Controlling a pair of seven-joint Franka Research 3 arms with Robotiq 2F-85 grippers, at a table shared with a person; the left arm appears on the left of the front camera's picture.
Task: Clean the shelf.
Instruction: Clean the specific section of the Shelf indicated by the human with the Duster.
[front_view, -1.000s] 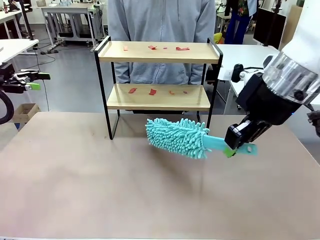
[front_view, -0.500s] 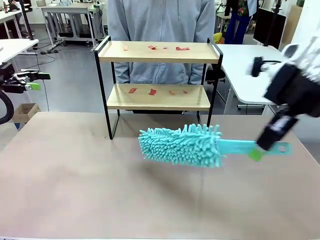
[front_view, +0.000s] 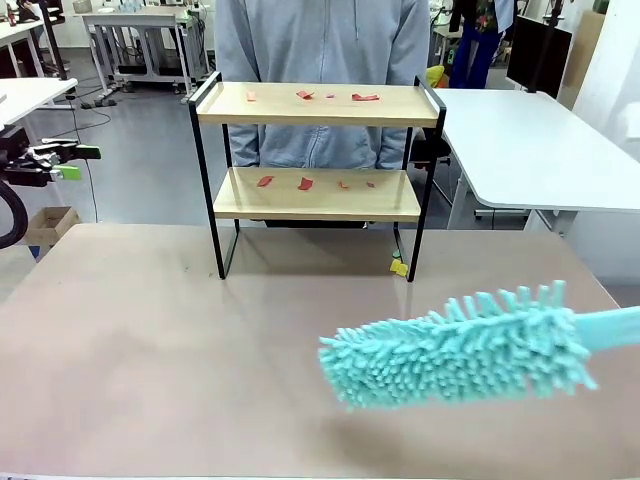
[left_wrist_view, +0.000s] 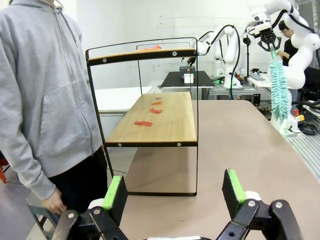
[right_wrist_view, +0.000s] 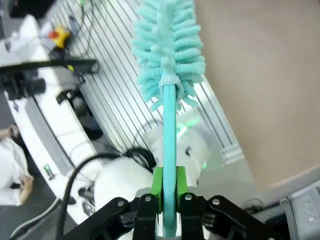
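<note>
Front view: the shelf (front_view: 280, 105) stands upright on the far part of the table (front_view: 180, 350), its long axis running left to right across the picture and its open front facing the camera. Two light wooden boards sit one above the other in a thin black frame with raised end rails. Small red scraps (front_view: 305, 183) lie scattered on both boards. A person in a grey hoodie (front_view: 325, 50) stands just behind it. Nearer the camera, a teal fringed duster (front_view: 460, 345) hangs over the table, handle towards the right edge, well apart from the shelf.

Left wrist view: the shelf (left_wrist_view: 170, 120) is seen end-on, its long axis receding from the camera. The left gripper (left_wrist_view: 175, 187) has its fingers wide apart, holding nothing.

Right wrist view: the right gripper (right_wrist_view: 168, 187) is clamped on the duster's (right_wrist_view: 167, 50) handle.
</note>
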